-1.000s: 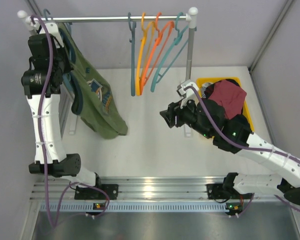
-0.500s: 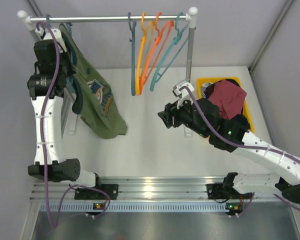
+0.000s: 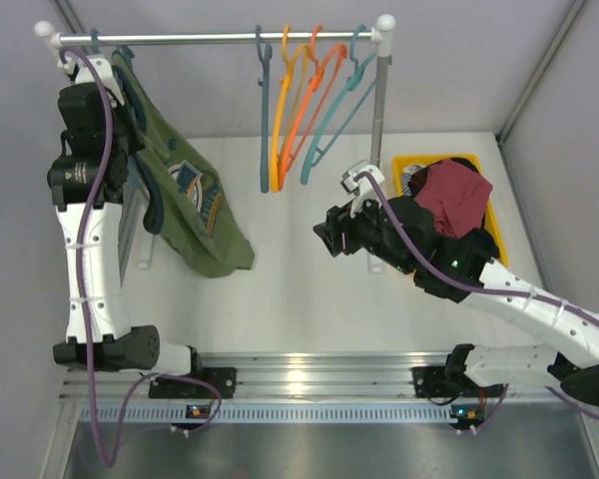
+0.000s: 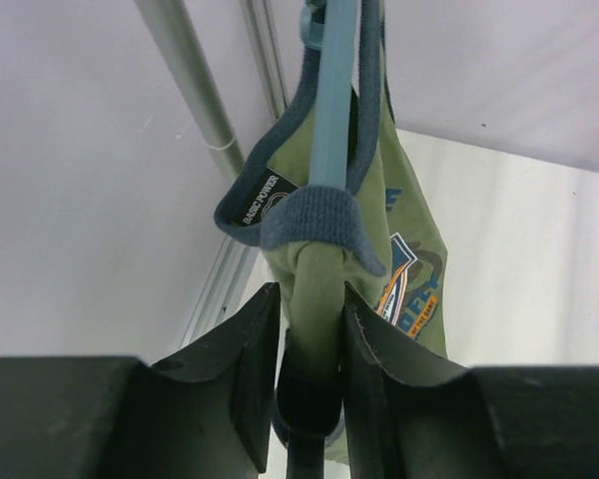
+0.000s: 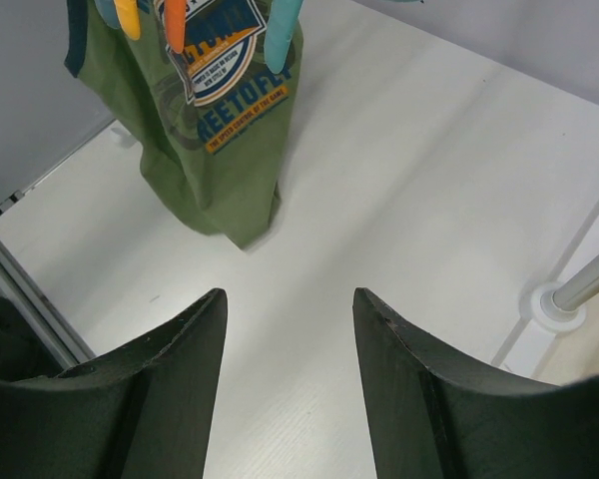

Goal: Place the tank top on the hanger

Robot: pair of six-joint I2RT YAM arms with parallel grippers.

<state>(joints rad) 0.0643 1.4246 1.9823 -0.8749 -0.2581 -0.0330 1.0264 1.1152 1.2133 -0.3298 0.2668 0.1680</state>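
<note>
Left claw (image 4: 309, 294): raised high at the left end of the rail, with one finger on each side of the cloth-covered arm of the hanger. The fingers sit very close to the cloth, but I cannot tell whether they press it or merely flank it.
Hanger (image 4: 331, 110): a slate-teal bar that rises from between the left fingers. Its hook shows at the left end of the rail in the top view.
Tank top (image 3: 195, 205): draped on the hanger, with its dark teal strap trim looped over the hanger arm just above the left fingers. The olive body hangs down and slants to the right, and the printed chest faces the middle of the table. I cannot tell whether the hem touches the table.
Rail (image 3: 220, 38): a metal bar that runs across the back with a white knob at each end.
Blue-teal hanger (image 3: 264, 110): hangs on the right half of the rail, well apart from the tank top.
Orange hangers (image 3: 298, 100): hang just to the right of the blue-teal one.
Lighter green-teal hanger (image 3: 334, 110): hangs nearest the right post.
Table (image 3: 299, 289): white.
Right claw (image 5: 290, 294): its jaws stand apart with nothing between them. It hovers over bare table and points towards the tank top.
Yellow bin (image 3: 491, 215): sits on the right of the table behind the right arm.
Maroon garment (image 3: 457, 195): heaped in the bin.
</note>
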